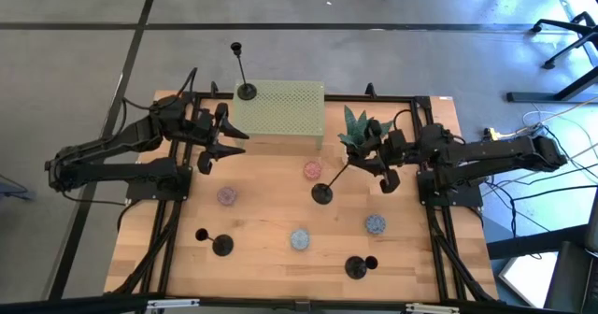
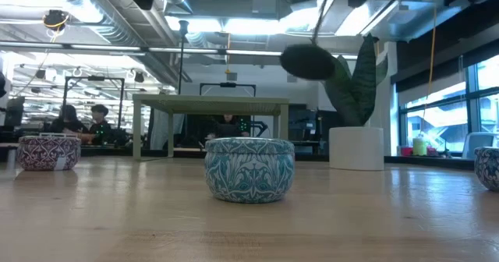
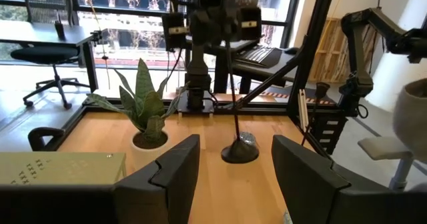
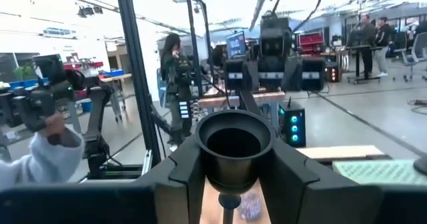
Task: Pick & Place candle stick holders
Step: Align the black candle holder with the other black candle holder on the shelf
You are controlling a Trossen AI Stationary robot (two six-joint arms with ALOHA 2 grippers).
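Observation:
My right gripper is shut on a black candle stick holder over the table's middle right. The holder's round base hangs in the air above the table. My left gripper stands open with nothing between its fingers, beside a green box at the far left. A second holder stands by its base on that box's left end. Two more holders are on the table near its front edge. My right gripper pinches the holder's cup at the top of the stem, one finger on each side. The fingers come about level from the table's right side. The stem slants down toward the table's middle, with the base clear of the wood.
A potted green plant stands just behind my right gripper. Several small patterned tins lie on the table, among them a pink one, a purple one and a teal one. A black frame runs round the table.

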